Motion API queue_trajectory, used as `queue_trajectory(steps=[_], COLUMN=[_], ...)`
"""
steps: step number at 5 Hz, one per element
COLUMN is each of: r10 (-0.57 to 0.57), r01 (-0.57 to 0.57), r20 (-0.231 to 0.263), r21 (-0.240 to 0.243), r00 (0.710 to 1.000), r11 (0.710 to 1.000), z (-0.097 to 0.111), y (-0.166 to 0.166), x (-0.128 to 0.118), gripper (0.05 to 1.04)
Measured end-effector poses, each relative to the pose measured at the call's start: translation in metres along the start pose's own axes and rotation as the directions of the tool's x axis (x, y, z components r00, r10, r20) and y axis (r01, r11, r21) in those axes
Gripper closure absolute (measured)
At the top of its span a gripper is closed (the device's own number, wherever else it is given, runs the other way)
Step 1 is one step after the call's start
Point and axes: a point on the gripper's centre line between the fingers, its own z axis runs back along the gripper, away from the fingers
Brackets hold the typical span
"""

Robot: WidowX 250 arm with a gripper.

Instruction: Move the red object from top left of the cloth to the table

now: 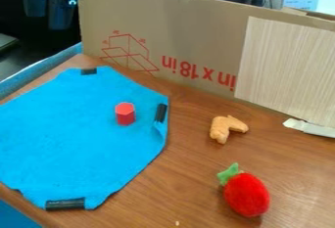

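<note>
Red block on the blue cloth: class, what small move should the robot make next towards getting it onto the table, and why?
Probably line up directly above the red block, before lowering. It stands upright on the blue cloth, not yet on the table, and the black strip lies close beside it.

1. From here, the blue many-sided sheet [72, 134] looks like soft, matt cloth, slightly rumpled.
2. The small red hexagonal block [126, 115] looks smooth, like plastic.
3. That brown wood-grained tabletop [160, 190] has a soft sheen.
4. The tall tan panel [180, 31] is matt cardboard.
5. The red rounded strawberry toy with green leaves [247, 195] looks like fuzzy, plush fabric.
</note>
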Motion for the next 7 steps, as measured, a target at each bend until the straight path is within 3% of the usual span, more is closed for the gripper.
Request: queue_trajectory(steps=[1,2,3,5,6,7], r10=[-0.005,-0.011,-0.037,-0.020,-0.019,-0.047], r01=[0.005,0.010,0.037,0.023,0.023,0.049], r20=[-0.027,-0.054,-0.029,0.090,0.077,0.076], r21=[-0.018,-0.007,-0.007,-0.027,-0.058,-0.017], r00=[1.000,0.999,0.999,0.996,0.997,0.996], r11=[1.000,1.000,0.999,0.999,0.998,0.999], z=[-0.011,-0.039,-0.062,-0.095,-0.113,-0.120], y=[-0.002,-0.009,-0.025,-0.041,-0.053,-0.061], x=[0.004,0.017,0.029,0.049,0.066,0.080], gripper=[0.083,0.083,0.083,0.083,0.083,0.083])
